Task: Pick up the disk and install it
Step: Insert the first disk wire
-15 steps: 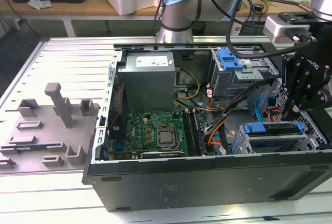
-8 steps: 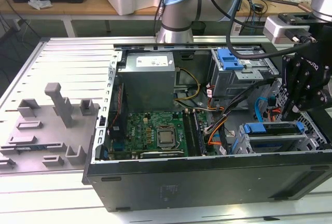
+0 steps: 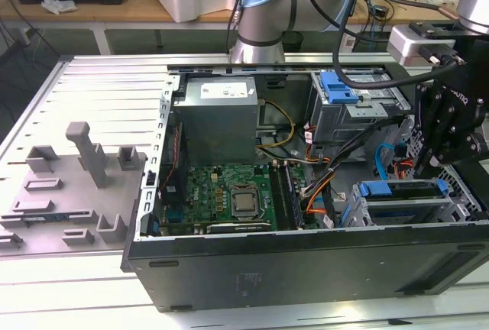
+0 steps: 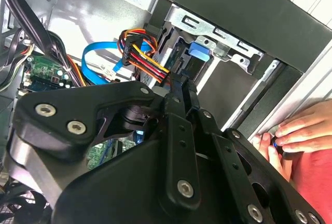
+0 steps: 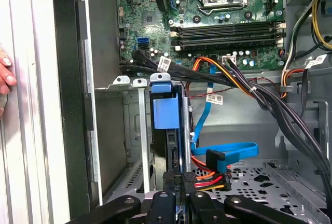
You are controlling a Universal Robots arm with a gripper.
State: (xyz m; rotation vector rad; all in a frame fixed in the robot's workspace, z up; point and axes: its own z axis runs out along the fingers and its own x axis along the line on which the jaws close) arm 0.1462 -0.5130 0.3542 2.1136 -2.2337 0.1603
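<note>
Blue-handled flat rectangular disk (image 5: pixel 166 111) stands on edge inside the grey metal drive cage (image 5: pixel 132 83) of the open black computer case (image 3: pixel 306 269). Black end effector (image 5: pixel 180 175), its tips closed together, hangs just at the disk's near end; contact cannot be told. Ribbed pale metal desk (image 3: pixel 99 85) carries the case, with a person's hand (image 4: pixel 298 130) at its rim.
</note>
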